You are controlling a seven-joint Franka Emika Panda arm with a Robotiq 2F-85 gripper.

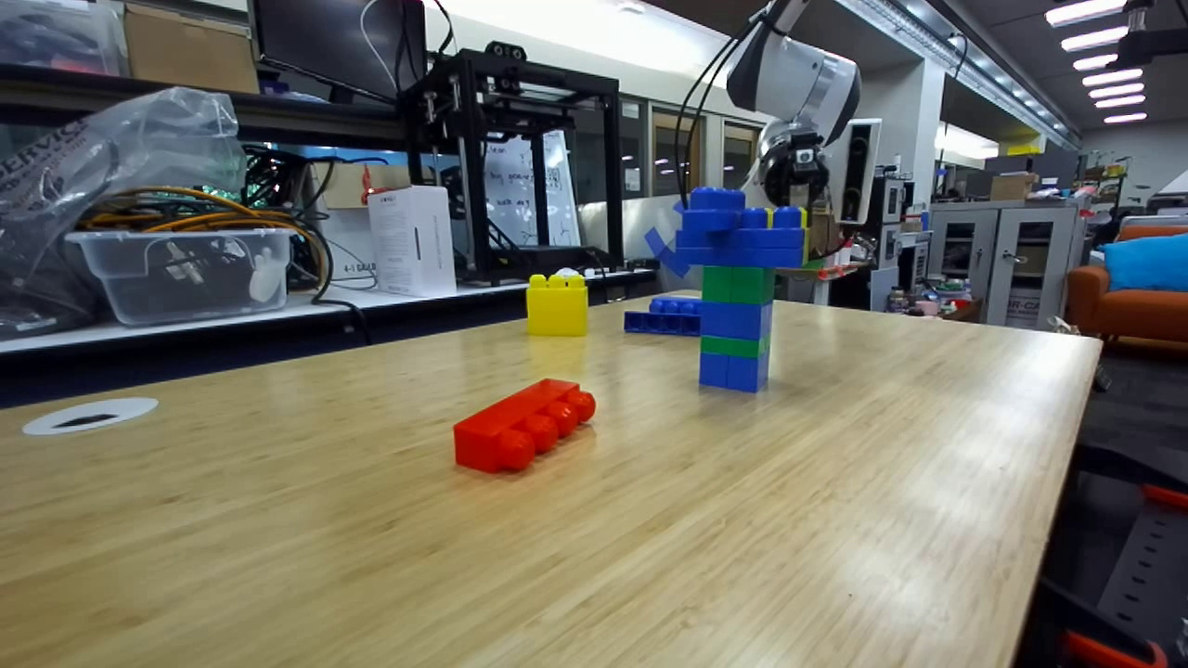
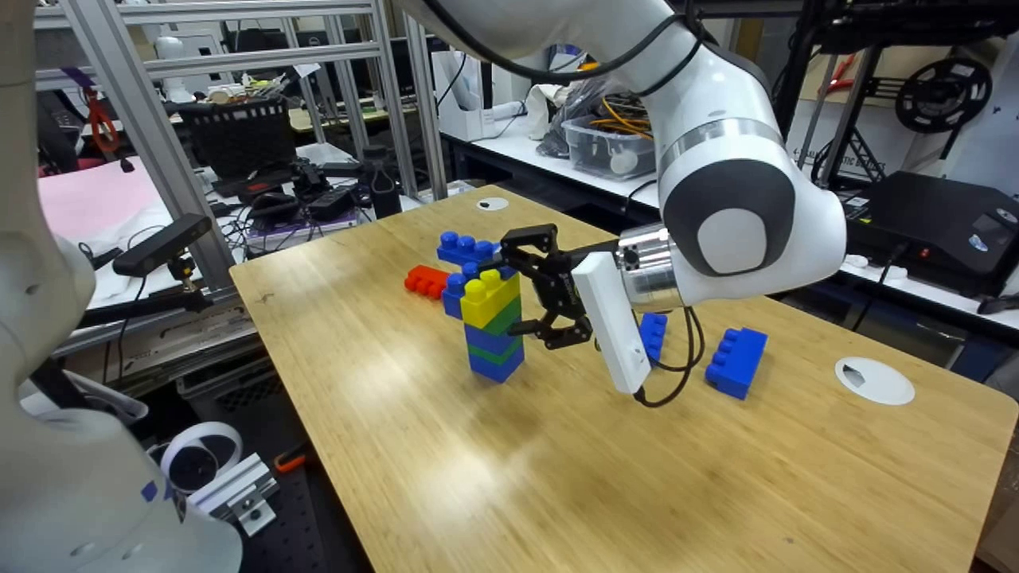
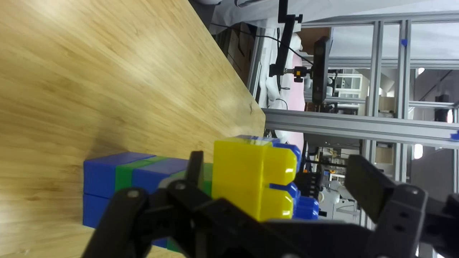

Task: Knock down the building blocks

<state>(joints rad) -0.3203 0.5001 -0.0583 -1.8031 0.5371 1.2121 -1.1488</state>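
Note:
The building blocks stand upright as a tower of blue and green bricks (image 1: 735, 320) on the table, with wider blue bricks on top. The tower also shows in an exterior view (image 2: 495, 364), and its lower part in the wrist view (image 3: 100, 175). A yellow piece (image 3: 238, 172) sits at its top on the gripper's side. My gripper (image 2: 509, 294) is open, with its fingers above and below the top yellow piece. In the wrist view, the gripper (image 3: 276, 175) has a visible gap between the studs and the far finger. The tower top hides most of the gripper in an exterior view.
A flat red brick (image 1: 520, 427) and a small yellow brick (image 1: 557, 306) lie on the wooden table (image 1: 789, 520). Loose blue bricks (image 2: 736, 362) lie under and beside the arm. A shelf with a black printer frame (image 1: 520, 167) stands along one side.

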